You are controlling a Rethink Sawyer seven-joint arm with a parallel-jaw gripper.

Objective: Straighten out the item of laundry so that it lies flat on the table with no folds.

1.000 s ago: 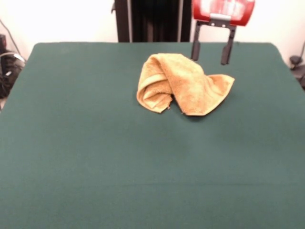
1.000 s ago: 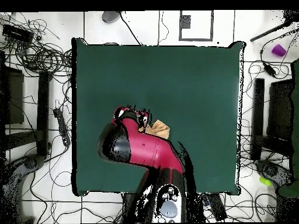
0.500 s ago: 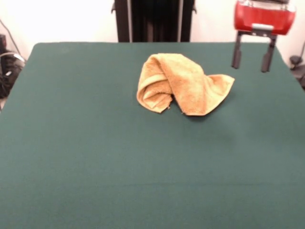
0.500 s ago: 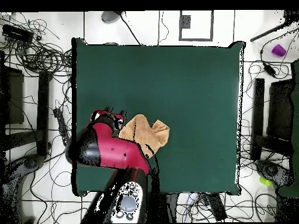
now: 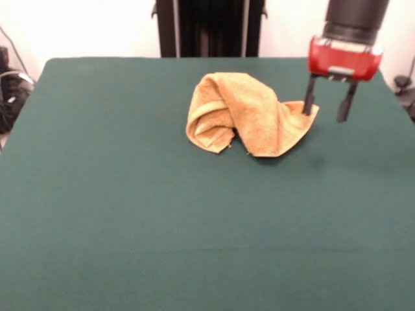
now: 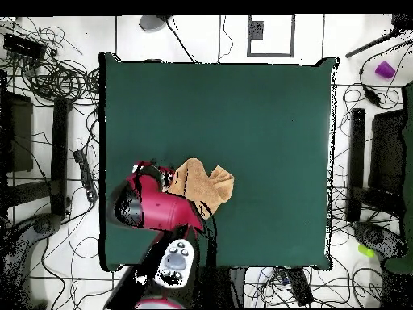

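Table (image 5: 130, 246) in front of me is bare, farther back the towel (image 5: 249, 115) lies bunched and folded, nothing flattened yet, and beside its right corner I hold the gripper (image 5: 327, 110) open and empty.

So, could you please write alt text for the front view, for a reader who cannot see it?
A golden yellow towel lies crumpled and folded on a dark green table. A red and black gripper hangs open at the towel's right corner, not holding it.
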